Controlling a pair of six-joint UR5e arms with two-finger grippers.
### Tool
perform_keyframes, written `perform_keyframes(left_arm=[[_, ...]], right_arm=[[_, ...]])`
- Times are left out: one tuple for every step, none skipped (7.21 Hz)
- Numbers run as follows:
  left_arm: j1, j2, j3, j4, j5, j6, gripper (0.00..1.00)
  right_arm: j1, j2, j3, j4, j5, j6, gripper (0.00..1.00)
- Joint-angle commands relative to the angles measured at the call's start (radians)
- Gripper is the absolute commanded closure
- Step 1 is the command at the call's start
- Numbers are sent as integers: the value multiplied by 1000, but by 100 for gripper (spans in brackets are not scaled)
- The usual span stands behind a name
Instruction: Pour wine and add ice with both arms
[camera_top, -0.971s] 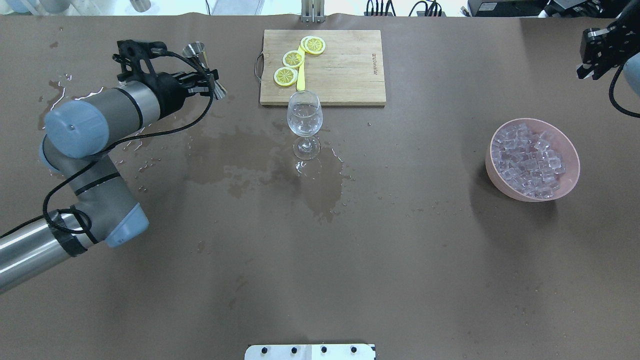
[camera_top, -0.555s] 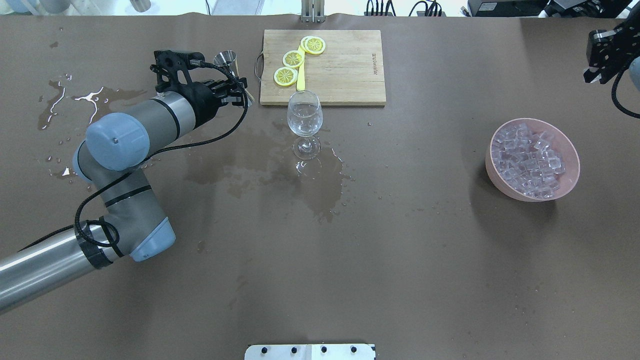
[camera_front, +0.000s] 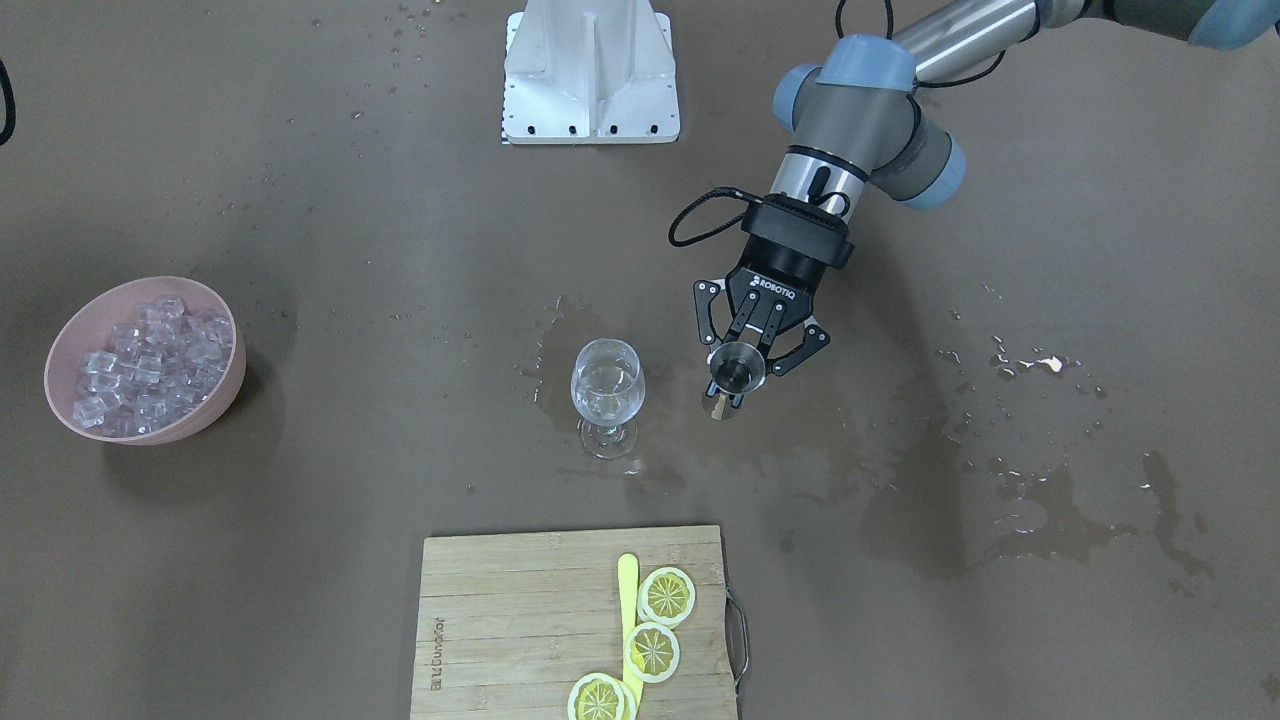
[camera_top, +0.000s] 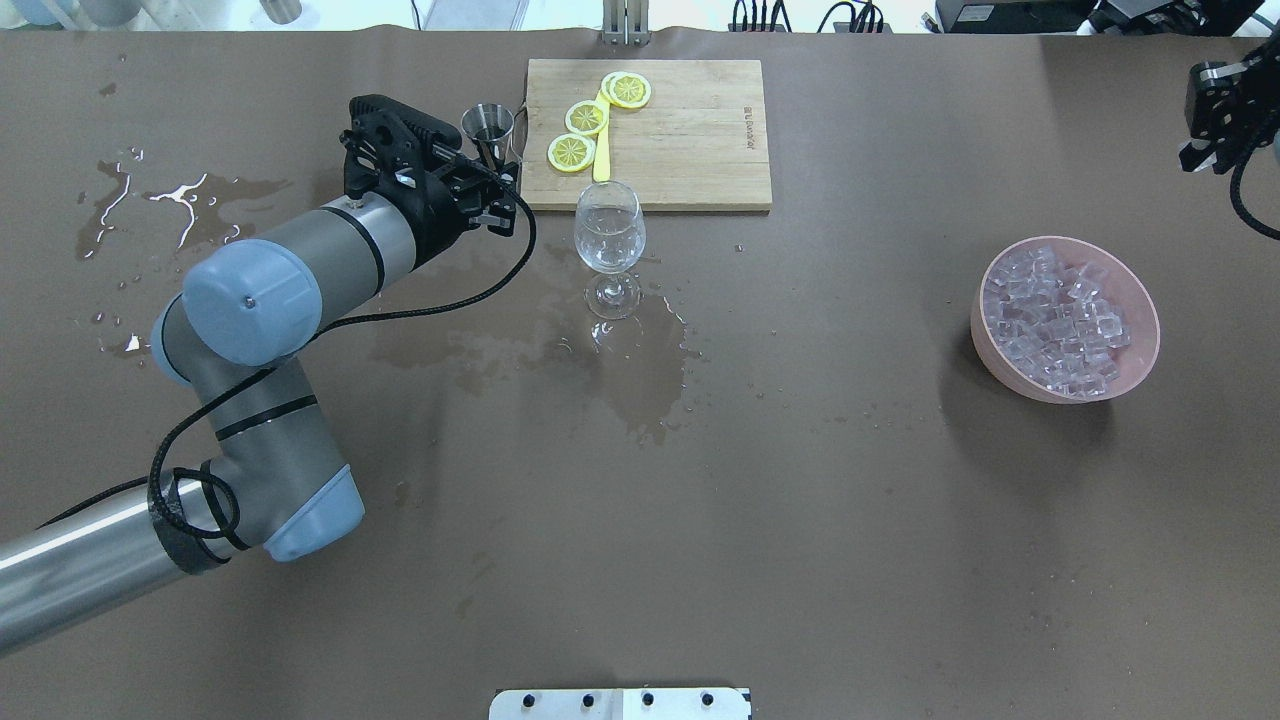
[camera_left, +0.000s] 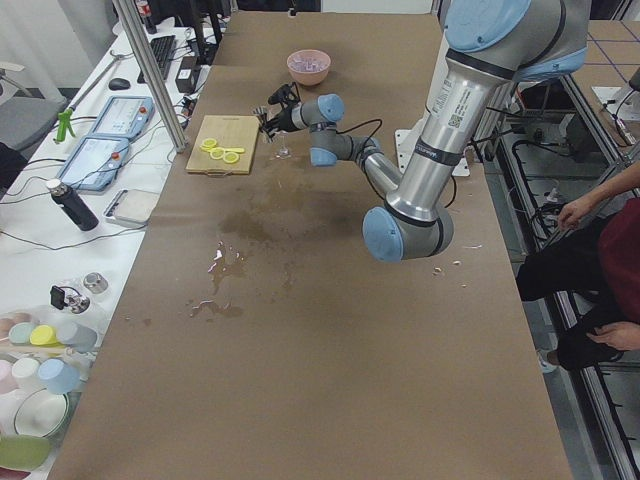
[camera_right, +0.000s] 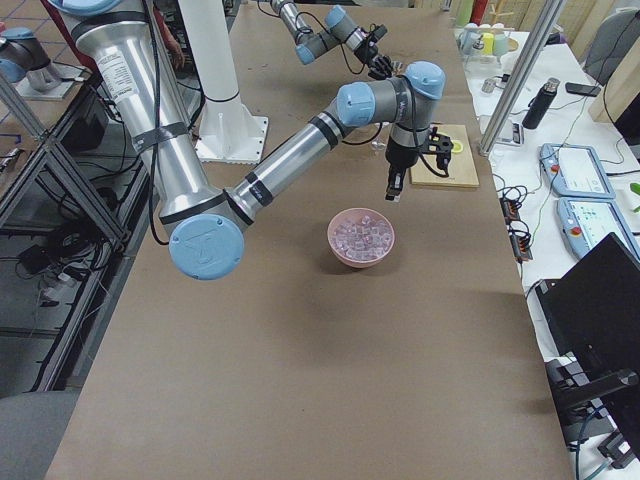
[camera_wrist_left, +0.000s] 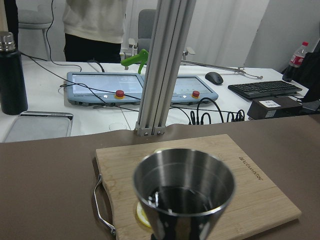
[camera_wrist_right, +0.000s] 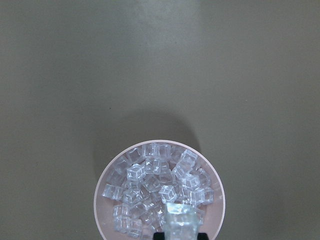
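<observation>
Front view: one robot arm works at one brown table (camera_front: 300, 600). The left gripper (camera_front: 745, 368) is clamped on one small metal measuring cup (camera_front: 736, 362), held upright just beside one wine glass (camera_front: 607, 385) without touching it. One pink bowl (camera_front: 205, 420) heaped with ice cubes (camera_front: 145, 365) sits well apart from the glass. One wooden cutting board (camera_front: 500, 620) carries four lemon slices (camera_front: 667, 595) and one yellow knife (camera_front: 627, 585). Dark wet stains (camera_front: 1050, 510) mark the table.

Overhead view: the right gripper (camera_top: 1215, 125) hangs at the far right edge. Its finger position is not clear here.

Left side view: the near left arm reaches far down the table to the glass. One seated person (camera_left: 585, 260) is at the edge.

Right side view: the near right arm holds its gripper above the table, close to the bowl.

Left wrist view: the cup fills the foreground, with a little wine (camera_wrist_left: 180, 197) glinting in its bottom. The board lies behind it.

Right wrist view: the fingers are pinched on one ice cube (camera_wrist_right: 180, 216), directly above the bowl.
</observation>
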Motion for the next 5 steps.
perform_keyframes(left_arm=[[86,-3,-20,40,121,171,100],[87,-3,-17,42,125,207,100],[89,-4,-17,45,125,233,100],[87,-27,-20,84,125,238,100],[87,-44,-27,130,127,238,100]], right_arm=[[0,1,2,-1,0,0,78],[0,1,2,-1,-2,0,78],[0,3,2,-1,-2,0,78],[3,3,2,-1,0,0,78],[4,1,4,-1,0,0,78]])
